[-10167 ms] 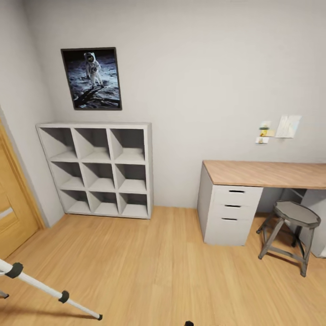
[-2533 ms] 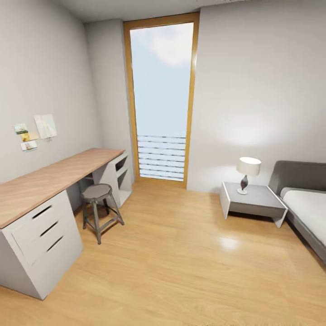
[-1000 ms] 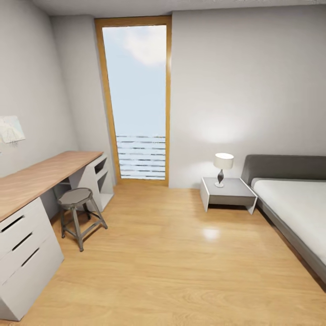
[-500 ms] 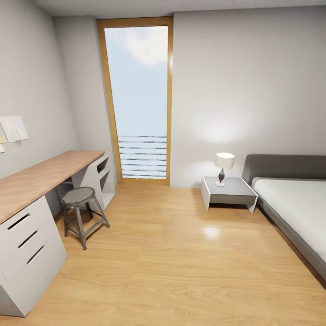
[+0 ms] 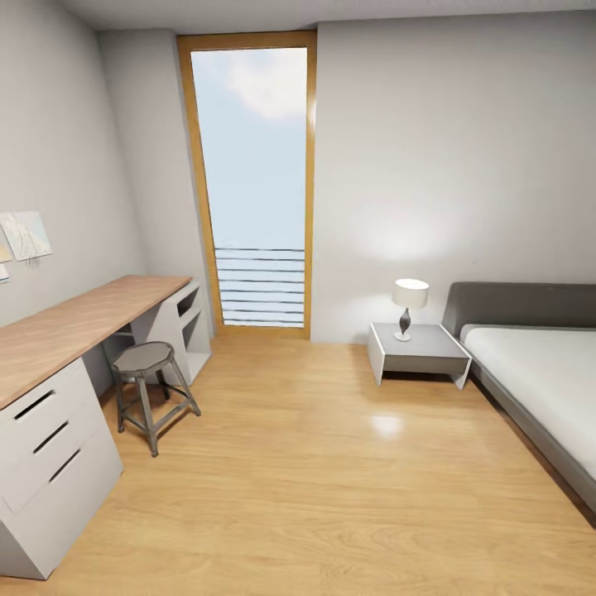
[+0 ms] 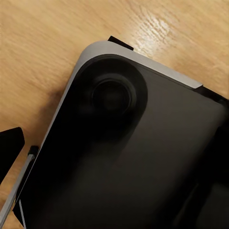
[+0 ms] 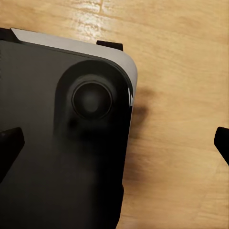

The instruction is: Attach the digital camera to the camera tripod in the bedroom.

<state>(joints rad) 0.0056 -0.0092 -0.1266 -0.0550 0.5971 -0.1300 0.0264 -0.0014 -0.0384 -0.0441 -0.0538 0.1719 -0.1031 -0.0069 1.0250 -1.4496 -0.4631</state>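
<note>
Swinging rightward has stopped: the head view rests on the grey bed (image 5: 538, 372) and wooden desk (image 5: 74, 323). Neither camera nor tripod appears. Right jaws spread empty; left unclear. Best to turn back slowly, scanning the floor.

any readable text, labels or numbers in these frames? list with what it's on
No legible text anywhere.
Pale paper sheet pinned to the grey wall above the long wooden desk: faint print, too blurred to read.
Dark robot base with silver rim: no markings visible.

Stool (image 5: 147, 362) beside desk (image 5: 74, 319); lamp (image 5: 409, 295) on nightstand (image 5: 424, 350).
</note>
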